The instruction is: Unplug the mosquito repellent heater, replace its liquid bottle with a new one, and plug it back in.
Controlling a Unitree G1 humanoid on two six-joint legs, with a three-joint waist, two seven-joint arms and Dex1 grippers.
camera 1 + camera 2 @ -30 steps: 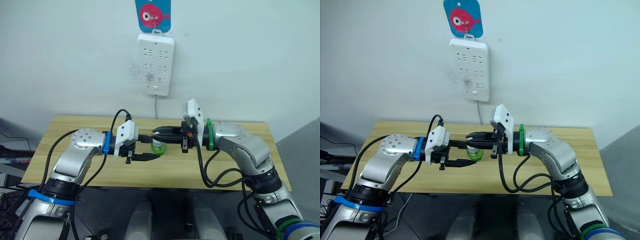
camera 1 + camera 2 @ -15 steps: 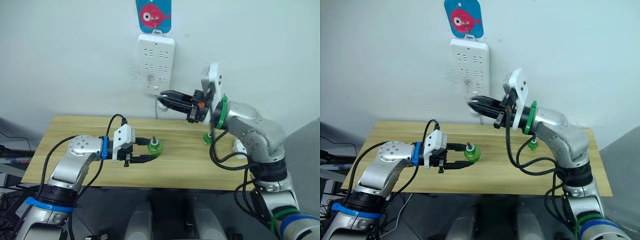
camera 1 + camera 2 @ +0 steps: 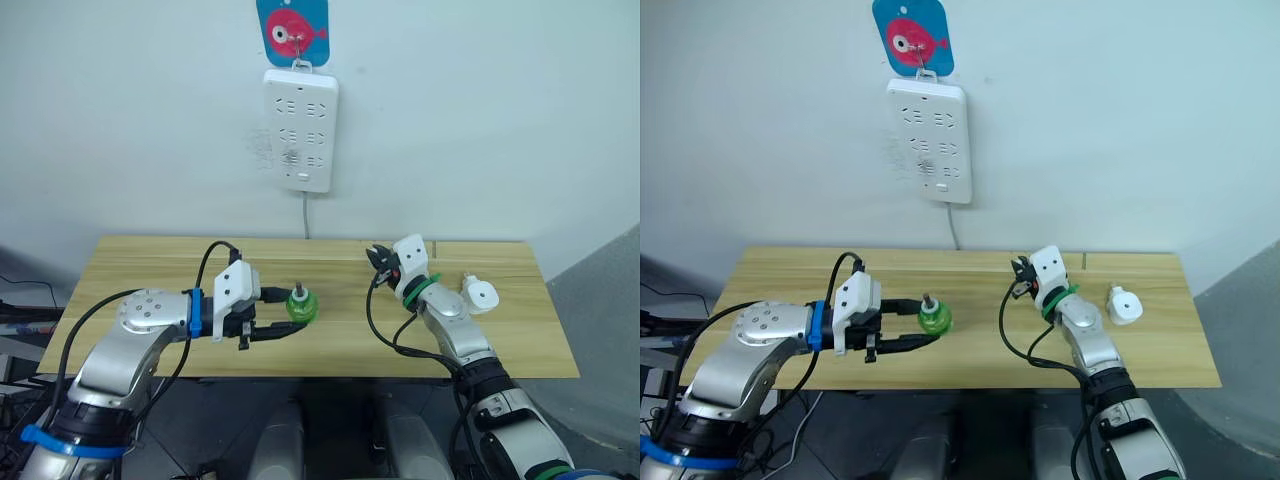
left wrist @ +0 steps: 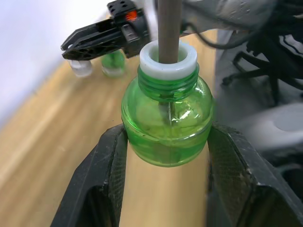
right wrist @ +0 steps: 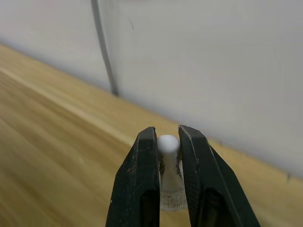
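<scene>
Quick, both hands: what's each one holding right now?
Left hand: closed on the green liquid bottle.
Right hand: closed on a small clear cap with a white rounded top.

Wick rod (image 4: 168, 28) cut off; bottle (image 4: 166, 124) base hidden between fingers (image 4: 106, 177).

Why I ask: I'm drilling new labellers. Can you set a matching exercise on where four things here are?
Things:
1. green bottle
2. mosquito repellent heater
3. power strip
4. small white cap

Places:
A. hanging on the wall
B. in the left gripper
C. on the table, beside the right arm
D. in the right gripper

Pairs: 1-B, 2-C, 3-A, 4-D
</scene>
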